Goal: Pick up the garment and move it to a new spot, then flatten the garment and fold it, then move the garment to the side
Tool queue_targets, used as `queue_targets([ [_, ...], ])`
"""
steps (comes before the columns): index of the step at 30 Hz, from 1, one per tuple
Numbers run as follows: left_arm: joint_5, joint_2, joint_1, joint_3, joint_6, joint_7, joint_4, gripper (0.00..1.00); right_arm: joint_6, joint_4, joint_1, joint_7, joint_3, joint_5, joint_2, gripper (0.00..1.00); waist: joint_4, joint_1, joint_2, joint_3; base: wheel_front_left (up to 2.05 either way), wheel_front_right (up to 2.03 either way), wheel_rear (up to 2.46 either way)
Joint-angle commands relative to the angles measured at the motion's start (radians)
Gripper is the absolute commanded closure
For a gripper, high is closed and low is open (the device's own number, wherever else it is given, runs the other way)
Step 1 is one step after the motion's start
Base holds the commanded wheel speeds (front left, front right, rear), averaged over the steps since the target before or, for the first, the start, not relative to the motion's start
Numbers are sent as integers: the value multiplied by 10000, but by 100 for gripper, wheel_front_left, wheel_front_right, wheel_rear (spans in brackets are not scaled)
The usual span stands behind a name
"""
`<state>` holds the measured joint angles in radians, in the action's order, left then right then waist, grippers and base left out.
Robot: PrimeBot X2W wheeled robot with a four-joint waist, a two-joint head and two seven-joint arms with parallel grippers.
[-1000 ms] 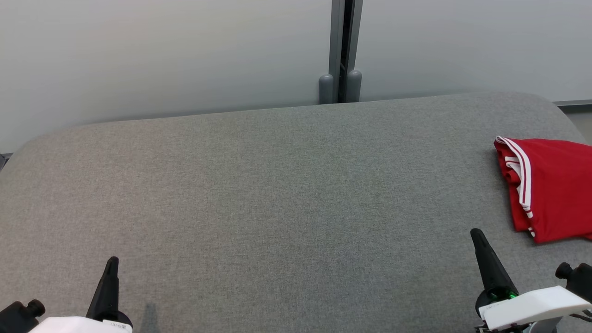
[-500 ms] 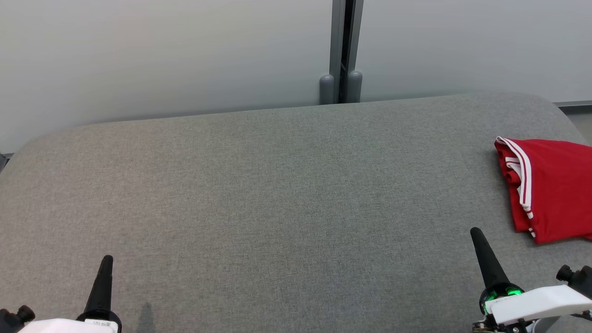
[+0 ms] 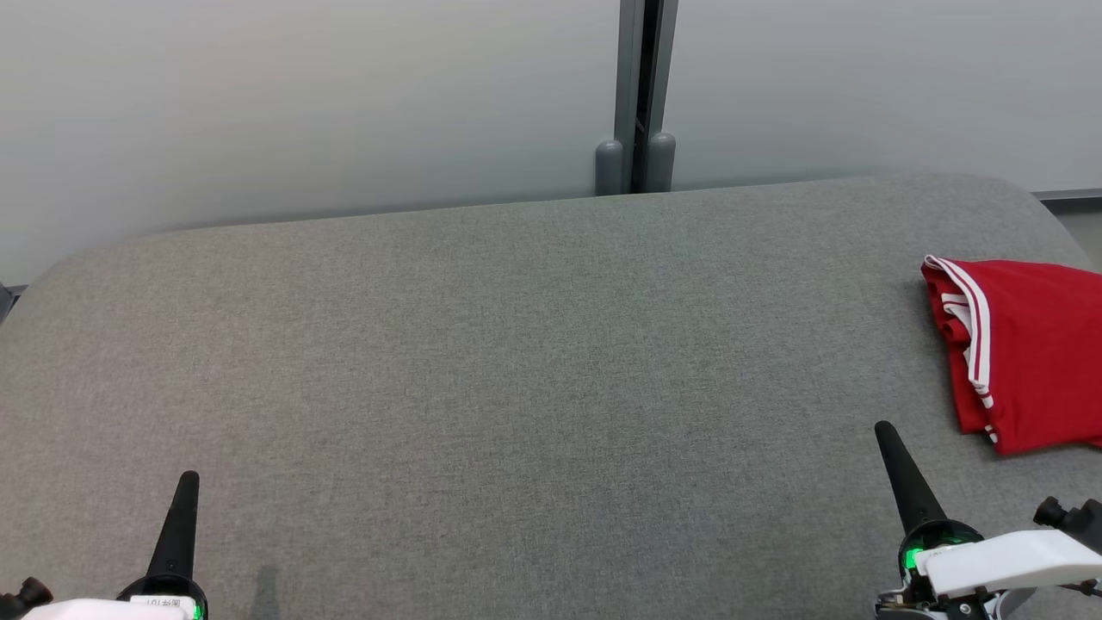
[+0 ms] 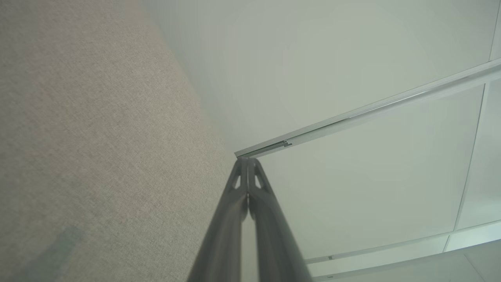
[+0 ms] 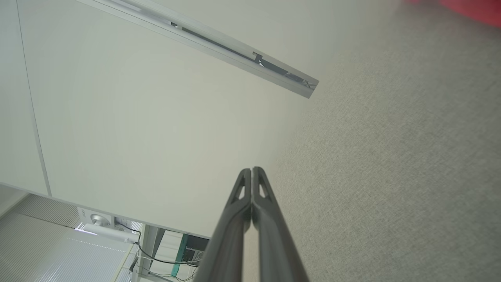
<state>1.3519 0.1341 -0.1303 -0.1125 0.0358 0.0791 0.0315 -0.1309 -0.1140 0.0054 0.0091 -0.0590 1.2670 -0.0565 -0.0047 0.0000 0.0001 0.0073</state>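
The garment (image 3: 1029, 353), red with white stripes along one edge, lies folded flat at the far right of the grey cloth-covered surface (image 3: 534, 362), and the head view's right border cuts it off. Nothing touches it. In the right wrist view it shows as a blurred red strip in the top right corner.

The right gripper (image 3: 881, 429) is nearest to it, low on the right and apart from the garment's near corner. Its two dark fingers are pressed together to a single point and hold nothing. The left gripper (image 3: 188, 476) is well apart from it at the lower left, likewise clenched and empty. Both point away from the robot over bare cloth.

The surface has rounded far corners. Behind it stands a pale panelled wall (image 3: 301, 103), split by a grey metal post (image 3: 643, 77) with two short grey stubs (image 3: 608, 166) at its foot.
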Motion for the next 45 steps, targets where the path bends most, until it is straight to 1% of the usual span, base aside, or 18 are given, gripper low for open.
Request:
queue_targets([
  [1, 249, -6, 229, -153, 126, 66, -44, 100, 1, 11, -185, 42, 6, 318, -74, 100, 2, 0, -1, -2, 0, 0, 0],
  [25, 1905, -397, 260, -831, 645, 550, 58, 100, 2, -251, -304, 125, -35, 2274, -53, 100, 27, 0, -1, -25, 0, 0, 0],
  [45, 3090, -692, 312, -1301, 1007, 909, 138, 100, 2, -451, -383, 196, -66, 3620, -31, 100, 47, 0, -1, -45, 0, 0, 0],
])
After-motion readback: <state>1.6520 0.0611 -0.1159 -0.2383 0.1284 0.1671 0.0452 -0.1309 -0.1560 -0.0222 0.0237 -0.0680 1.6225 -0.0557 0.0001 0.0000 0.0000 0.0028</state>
